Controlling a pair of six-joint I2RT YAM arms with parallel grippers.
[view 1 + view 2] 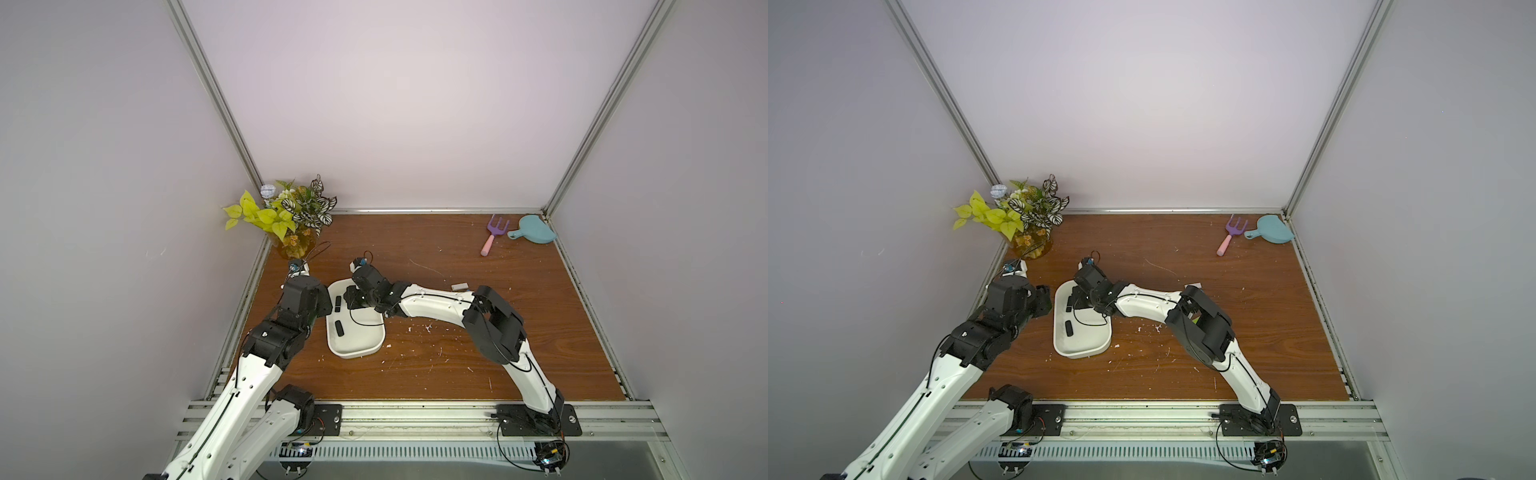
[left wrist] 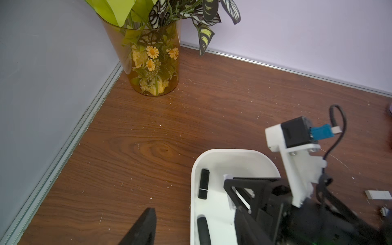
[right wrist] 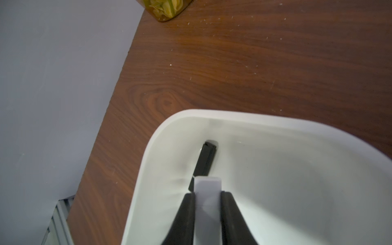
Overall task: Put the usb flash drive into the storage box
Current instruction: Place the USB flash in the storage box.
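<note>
Right end effector (image 3: 207,203): clenched on a white usb flash drive (image 3: 208,186), held low inside the storage box (image 3: 161,135).
Right arm: reaches across the tabletop (image 1: 457,365), wrist bent down over the box's far end.
Left end effector (image 2: 144,229): just beside the box; its black fingers are part open.
Black drives in box: two (image 1: 337,304) (image 1: 339,328).
White drive on tabletop: one (image 1: 459,286).

Both arms wear glossy white plastic link shells (image 1: 432,300) joined by matte black joint housings (image 1: 494,328); thin black cables (image 1: 360,322) loop alongside, black base plates (image 1: 536,419) carry screws
</note>
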